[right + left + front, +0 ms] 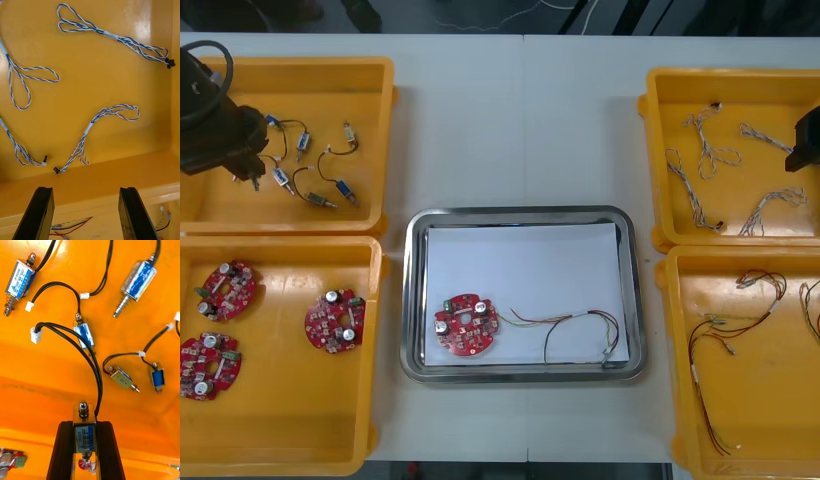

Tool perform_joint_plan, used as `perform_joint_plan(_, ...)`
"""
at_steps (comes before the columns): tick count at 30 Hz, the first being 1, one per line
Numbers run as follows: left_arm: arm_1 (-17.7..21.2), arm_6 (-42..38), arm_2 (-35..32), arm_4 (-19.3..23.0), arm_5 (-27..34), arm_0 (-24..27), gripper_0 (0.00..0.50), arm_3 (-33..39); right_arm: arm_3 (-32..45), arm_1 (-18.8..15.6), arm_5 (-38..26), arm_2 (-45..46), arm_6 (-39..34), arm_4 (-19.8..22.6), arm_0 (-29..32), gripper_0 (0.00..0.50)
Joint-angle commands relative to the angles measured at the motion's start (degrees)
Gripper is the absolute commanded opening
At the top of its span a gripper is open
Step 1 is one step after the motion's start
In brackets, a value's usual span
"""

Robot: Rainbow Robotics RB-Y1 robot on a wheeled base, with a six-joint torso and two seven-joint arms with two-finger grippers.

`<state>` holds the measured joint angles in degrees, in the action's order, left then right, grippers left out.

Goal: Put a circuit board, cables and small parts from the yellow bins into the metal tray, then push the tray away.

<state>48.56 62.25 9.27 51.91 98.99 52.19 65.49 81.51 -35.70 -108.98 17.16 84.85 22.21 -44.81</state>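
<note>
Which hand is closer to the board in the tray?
Left. Left hand is over the far-left bin, nearer the board; right hand is over the far-right bin, farther off.

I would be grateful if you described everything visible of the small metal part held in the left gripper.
The small metal part is a boxy, shiny metal body with a blue label on its face and a rounded pin projecting from one end. Two black wires curve from it to a white connector. The left gripper is shut on it, pressing both its sides, over the far left yellow bin.
</note>
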Motion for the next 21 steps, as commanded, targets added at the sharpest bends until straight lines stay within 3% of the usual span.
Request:
perform_joint_plan(1,3.1,1.2,-3.9,-1.7,5.0,3.1,0.000,5.6,0.1,-1.1,3.5,1.8,-4.0,0.0,1.7,0.500)
perform_joint_plan(6,3.1,-0.4,-4.9,-2.9,10.8,3.0,0.000,10.8,-2.2,-0.5,6.3,1.6,-8.5,-0.1,1.9,0.500)
perform_joint_plan(12,2.5,-6.4,-5.1,-2.4,11.0,2.7,0.000,19.2,-5.3,0.4,10.6,0.8,-13.5,-0.8,1.9,0.500)
perform_joint_plan(21,-0.7,-13.1,-4.1,0.6,11.0,0.6,0.000,31.4,-12.7,1.7,19.0,0.1,-14.9,-1.0,1.9,0.500)
